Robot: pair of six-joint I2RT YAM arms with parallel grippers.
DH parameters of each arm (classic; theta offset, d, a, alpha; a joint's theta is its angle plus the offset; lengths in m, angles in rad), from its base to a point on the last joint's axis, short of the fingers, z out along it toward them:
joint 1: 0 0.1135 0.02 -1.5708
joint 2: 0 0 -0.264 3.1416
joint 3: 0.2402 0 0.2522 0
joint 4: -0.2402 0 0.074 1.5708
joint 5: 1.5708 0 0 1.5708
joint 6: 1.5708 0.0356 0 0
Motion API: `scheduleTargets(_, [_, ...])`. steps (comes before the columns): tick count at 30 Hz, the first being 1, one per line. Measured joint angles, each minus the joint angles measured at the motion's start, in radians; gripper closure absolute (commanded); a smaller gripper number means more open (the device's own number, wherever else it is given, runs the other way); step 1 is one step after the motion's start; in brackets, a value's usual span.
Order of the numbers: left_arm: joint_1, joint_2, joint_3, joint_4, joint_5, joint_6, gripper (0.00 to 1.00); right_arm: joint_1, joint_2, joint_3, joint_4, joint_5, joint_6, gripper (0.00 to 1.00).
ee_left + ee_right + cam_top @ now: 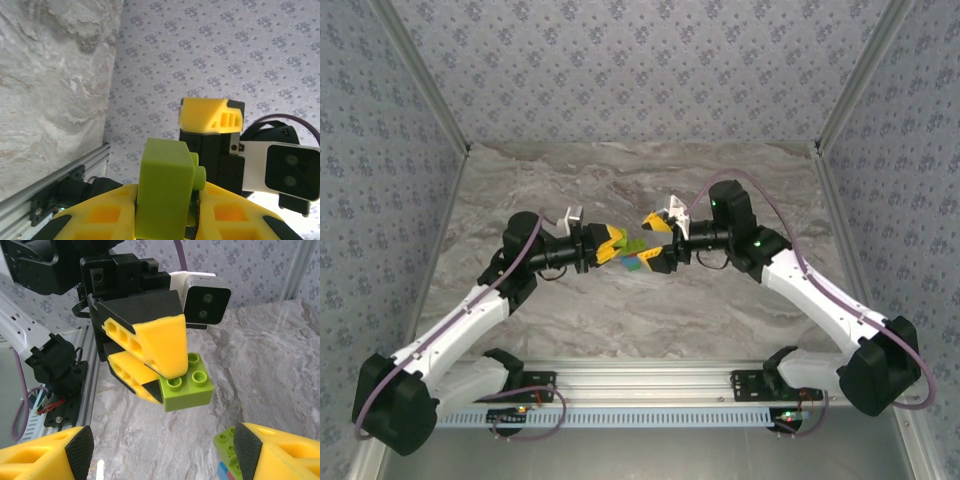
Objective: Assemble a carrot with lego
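The left pincer point(616, 243) reaches toward the middle of the marble table point(620, 180), and its two yellow fingers are clamped on a single yellow-green lego brick point(187, 385). The brick is held by one end between the fingertips, and the rest sticks out past them toward the other arm. In the right wrist view three studs show on its upper face, just beyond the upper finger's tip. From the left wrist, the same brick point(165, 185) stands up between the two fingers, with studs showing on the side

In the top view, the tips of the two pincers face each other, close but apart. A small patch of blue and green shows just on the near side of the gap between them

The carrot point(227, 455) has a green studded brick with blue and a little red under it. It sits just inside one finger of the right pincer point(160, 455), and whether it touches that finger cannot be told. The right pincer's jaws stand wide apart and grip nothing, with its tips pointing at the held brick
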Motion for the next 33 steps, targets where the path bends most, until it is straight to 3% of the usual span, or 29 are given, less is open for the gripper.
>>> scheduleTargets(15, [-0.052, -0.003, 0.000, 0.070, -0.022, -0.078, 0.81, -0.004, 0.145, 0.076, 0.095, -0.069, 0.037, 0.24])
scheduleTargets(29, [-0.052, 0.016, 0.000, 0.091, -0.037, -0.086, 0.80, 0.027, 0.212, 0.126, 0.082, -0.119, 0.042, 0.53])
scheduleTargets(33, [-0.051, 0.016, 0.000, 0.090, -0.045, -0.085, 0.80, 0.029, 0.214, 0.132, 0.071, -0.126, 0.037, 0.65])
